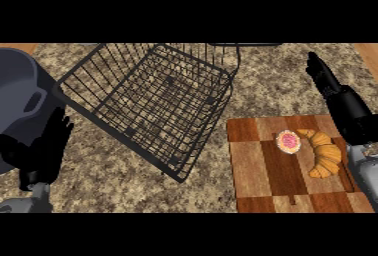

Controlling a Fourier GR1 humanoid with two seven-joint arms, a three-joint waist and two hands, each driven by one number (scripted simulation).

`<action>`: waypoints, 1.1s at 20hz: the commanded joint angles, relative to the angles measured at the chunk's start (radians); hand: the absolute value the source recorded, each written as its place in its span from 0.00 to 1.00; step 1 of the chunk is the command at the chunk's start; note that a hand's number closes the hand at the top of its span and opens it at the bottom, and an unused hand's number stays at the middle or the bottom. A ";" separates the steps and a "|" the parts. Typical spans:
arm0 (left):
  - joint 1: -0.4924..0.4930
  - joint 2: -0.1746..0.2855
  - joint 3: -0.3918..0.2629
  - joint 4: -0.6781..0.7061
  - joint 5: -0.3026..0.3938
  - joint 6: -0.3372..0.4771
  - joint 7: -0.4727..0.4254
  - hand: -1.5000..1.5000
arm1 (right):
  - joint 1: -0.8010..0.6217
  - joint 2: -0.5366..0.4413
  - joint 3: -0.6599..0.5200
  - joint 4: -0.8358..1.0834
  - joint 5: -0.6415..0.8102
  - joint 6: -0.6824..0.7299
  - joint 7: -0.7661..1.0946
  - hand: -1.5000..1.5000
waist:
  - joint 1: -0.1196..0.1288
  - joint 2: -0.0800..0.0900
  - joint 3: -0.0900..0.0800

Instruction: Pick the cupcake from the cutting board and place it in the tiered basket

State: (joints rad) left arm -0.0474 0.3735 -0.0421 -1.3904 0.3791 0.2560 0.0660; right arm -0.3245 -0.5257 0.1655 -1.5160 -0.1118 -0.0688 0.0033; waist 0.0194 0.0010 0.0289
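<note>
While the right hand hangs with fingers straight and together at 1 o'clock of the cupcake, the cupcake sits on the cutting board, a croissant just beside it at 3 o'clock. Tiered basket: 10 o'clock of the board. Left hand: resting, fingers straight, 8 o'clock of the basket.

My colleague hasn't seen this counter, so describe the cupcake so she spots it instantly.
Look at the wooden cutting board right of the wire basket. Two foods lie there; the cupcake is the small round pink-topped one, just left of the long curved croissant.
</note>
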 commanded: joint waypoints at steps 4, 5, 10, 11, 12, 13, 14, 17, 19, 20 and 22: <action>-0.092 0.133 -0.097 -0.111 -0.205 -0.050 -0.104 0.50 | -0.108 0.150 0.080 -0.068 0.037 -0.063 -0.015 1.00 | -0.008 -0.004 -0.027; -0.096 0.116 -0.163 -0.148 -0.274 -0.042 -0.154 0.50 | -0.180 0.150 0.058 -0.072 0.022 -0.059 -0.002 1.00 | 0.002 -0.005 -0.027; -0.090 0.133 -0.203 -0.146 -0.315 -0.060 -0.161 0.50 | -0.063 0.218 -0.080 0.045 0.235 -0.525 0.164 0.00 | -0.060 -0.005 -0.029; -0.110 0.164 -0.193 -0.185 -0.320 -0.069 -0.139 0.50 | -0.067 0.261 -0.071 0.030 0.266 -0.589 0.153 0.00 | -0.035 -0.009 -0.028; -0.109 0.114 -0.238 -0.189 -0.349 -0.045 -0.146 0.50 | -0.072 0.296 -0.048 0.049 0.323 -0.646 0.102 0.00 | -0.024 -0.002 -0.028; -0.102 0.138 -0.226 -0.202 -0.354 -0.055 -0.129 0.50 | -0.087 0.316 0.001 0.017 0.382 -0.678 0.160 0.00 | -0.018 -0.005 -0.030; -0.060 0.143 -0.228 -0.241 -0.371 -0.047 -0.132 0.50 | -0.083 0.285 0.017 -0.012 0.431 -0.671 0.198 0.00 | -0.016 -0.007 -0.030; -0.057 0.116 -0.251 -0.261 -0.415 -0.029 -0.118 0.50 | -0.080 0.229 0.109 -0.104 0.539 -0.564 0.455 0.00 | -0.026 -0.009 -0.031; -0.075 0.143 -0.203 -0.217 -0.368 -0.059 -0.131 0.50 | -0.096 0.169 0.153 -0.062 0.586 -0.446 0.613 0.00 | -0.035 -0.015 -0.035; -0.046 0.143 -0.215 -0.222 -0.386 -0.046 -0.146 0.50 | -0.082 0.133 0.146 -0.074 0.571 -0.382 0.686 0.00 | -0.044 -0.023 -0.037; -0.064 0.140 -0.201 -0.191 -0.384 -0.039 -0.138 0.50 | -0.087 0.090 0.196 -0.055 0.626 -0.291 0.797 0.00 | -0.060 -0.025 -0.042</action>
State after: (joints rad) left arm -0.1062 0.5161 -0.2354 -1.5815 0.0088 0.2156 -0.0693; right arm -0.4160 -0.3687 0.2917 -1.5690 0.4286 -0.4879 0.5868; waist -0.0203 -0.0148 -0.0087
